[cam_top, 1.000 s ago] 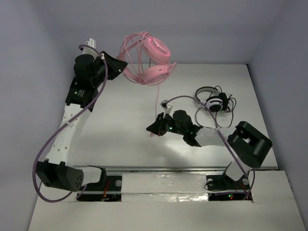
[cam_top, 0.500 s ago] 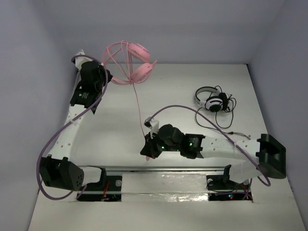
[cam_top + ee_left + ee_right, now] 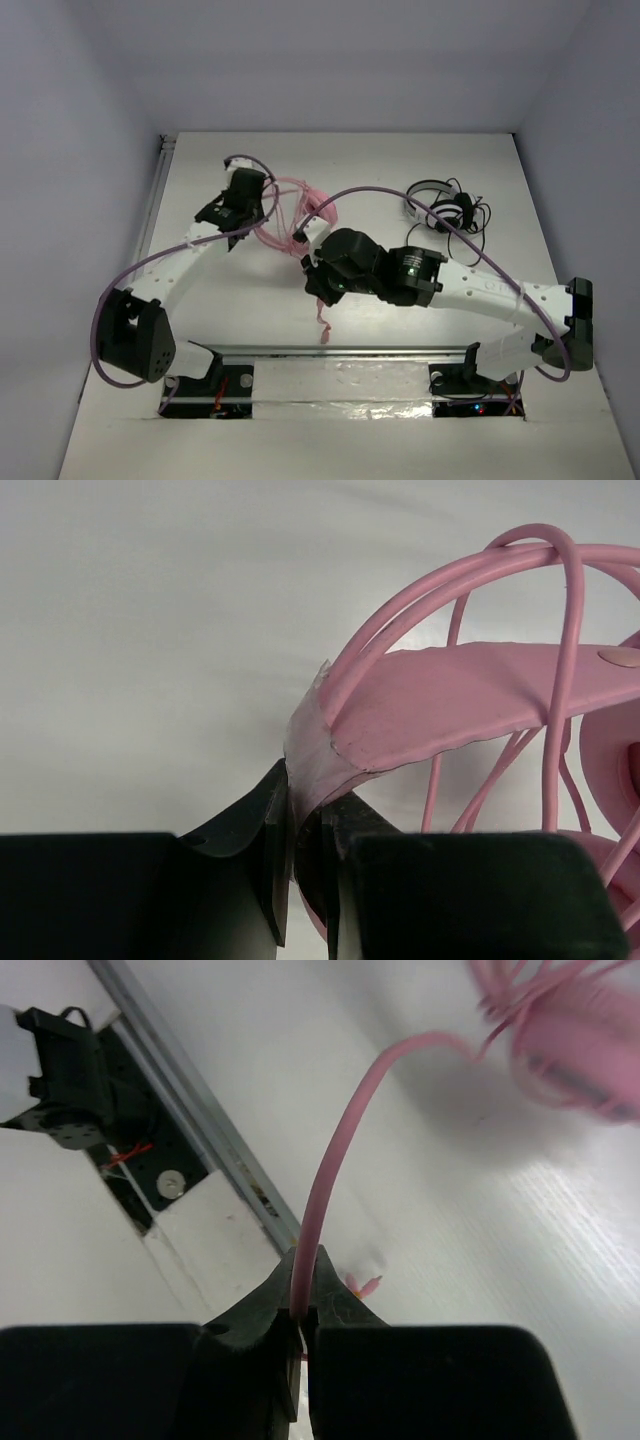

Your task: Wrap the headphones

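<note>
1. Two grippers are closed down tight, each on a part of the pink headphones point(image 3: 298, 210).
2. Seen from above, the headphones sit left of centre on or just over the white table point(image 3: 200, 170), with the left gripper point(image 3: 305, 815) at their left side and the right gripper point(image 3: 303, 1315) just on their near side.
3. The left gripper's jaws are pinched together on the middle of the headband point(image 3: 470, 705), where a pale, glossy strip (possibly tape, the view is too close to be sure) wraps it.
4. Several loops of the thin pink cable point(image 3: 325, 1200) arc over the headband in the left wrist view.
5. The right gripper's jaws are all but shut on the cable, which rises from between the fingertips and curves off to a blurred pink mass at upper right.
6. The cable's loose end trails past the right gripper toward the near edge.
7. The black-and-white headphones point(image 3: 440, 208) lie at the far right, well apart.
</note>
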{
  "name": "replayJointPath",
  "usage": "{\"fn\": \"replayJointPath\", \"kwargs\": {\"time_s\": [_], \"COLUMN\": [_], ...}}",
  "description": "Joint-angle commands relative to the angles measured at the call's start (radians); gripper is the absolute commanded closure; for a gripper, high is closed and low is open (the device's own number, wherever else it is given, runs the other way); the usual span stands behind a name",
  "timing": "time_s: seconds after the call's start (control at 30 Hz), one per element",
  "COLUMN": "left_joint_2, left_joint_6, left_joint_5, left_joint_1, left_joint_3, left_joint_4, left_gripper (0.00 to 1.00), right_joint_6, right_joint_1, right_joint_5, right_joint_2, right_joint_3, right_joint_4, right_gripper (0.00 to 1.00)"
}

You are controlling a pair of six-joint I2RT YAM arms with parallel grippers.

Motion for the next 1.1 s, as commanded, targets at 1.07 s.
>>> {"fn": "replayJointPath", "kwargs": {"time_s": [1.07], "left_joint_2": [-0.357], "left_joint_6": [0.162], "left_joint_5": [0.837], "left_joint_1": [0.030], "left_joint_3": [-0.180], "left_joint_4": [0.126], "left_gripper": [1.00], "right_joint_6": [-0.042], "right_joint_1": [-0.442], "right_joint_5": [0.161], "right_joint_2": [-0.130], "right_joint_3": [-0.234], "right_joint_4": [0.388], "right_gripper": [0.94]}}
